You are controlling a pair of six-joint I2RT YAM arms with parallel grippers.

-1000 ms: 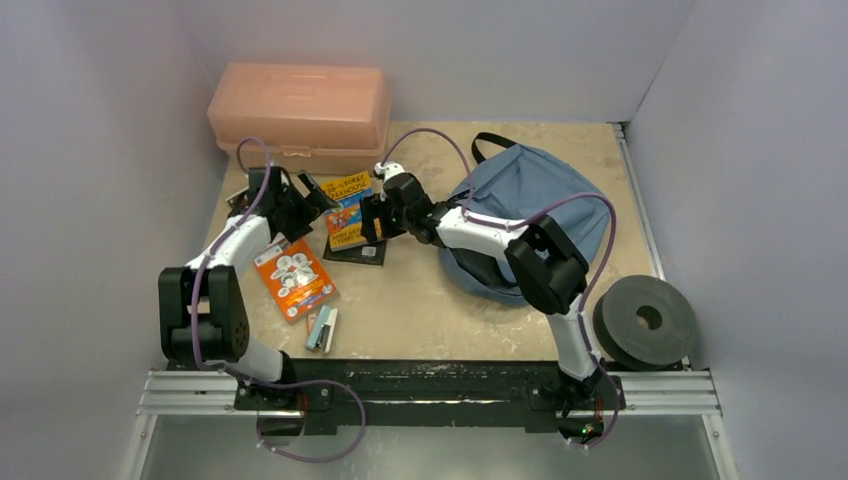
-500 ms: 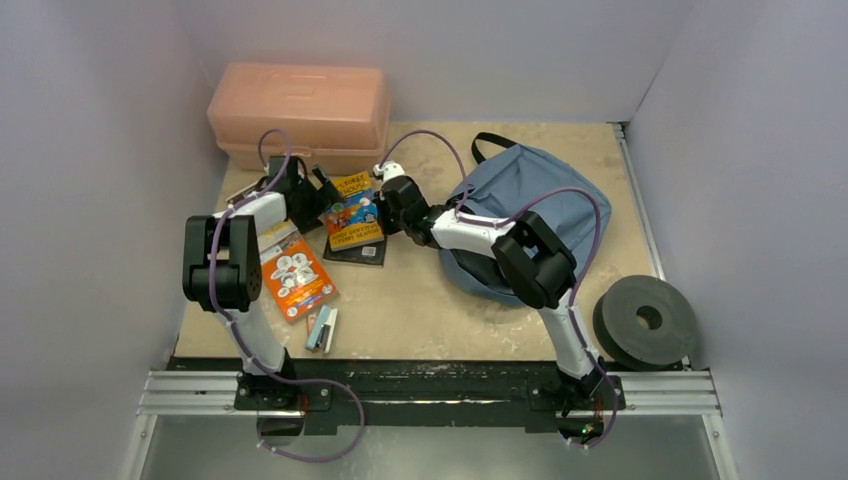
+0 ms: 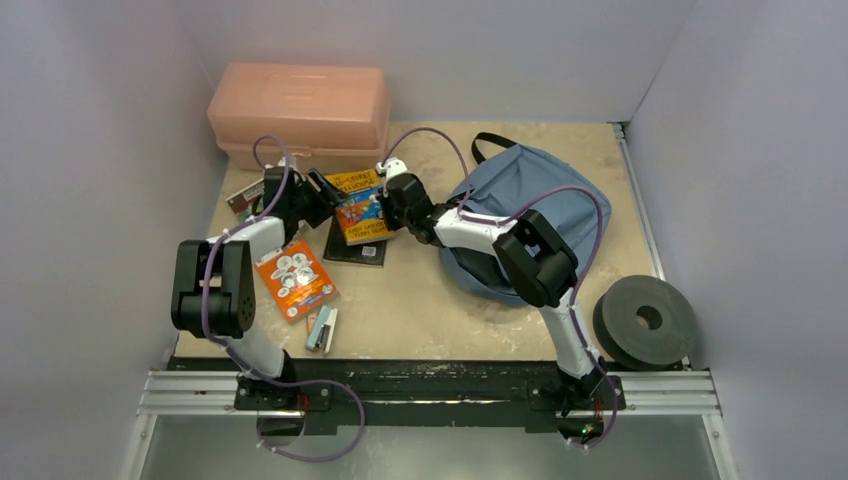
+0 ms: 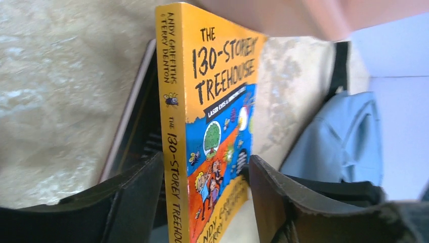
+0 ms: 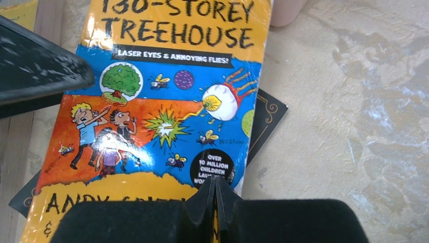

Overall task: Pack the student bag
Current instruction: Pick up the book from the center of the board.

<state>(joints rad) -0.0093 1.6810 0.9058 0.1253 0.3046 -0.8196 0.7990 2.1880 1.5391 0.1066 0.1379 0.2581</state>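
Now right gripper (image 5: 215, 195) is shut against the cover of the Treehouse book (image 3: 362, 205), left gripper (image 4: 206, 195) spread astride its spine — student bag (image 3: 535, 190) lies at 3 o'clock, right arm nearer, book's long axis 12–6.

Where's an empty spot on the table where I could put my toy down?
The biggest bare patch of table is the near middle, between the orange card pack and the student bag. A narrower strip runs between the bag and the right wall. The far left is crowded: pink box, Treehouse book, black book.
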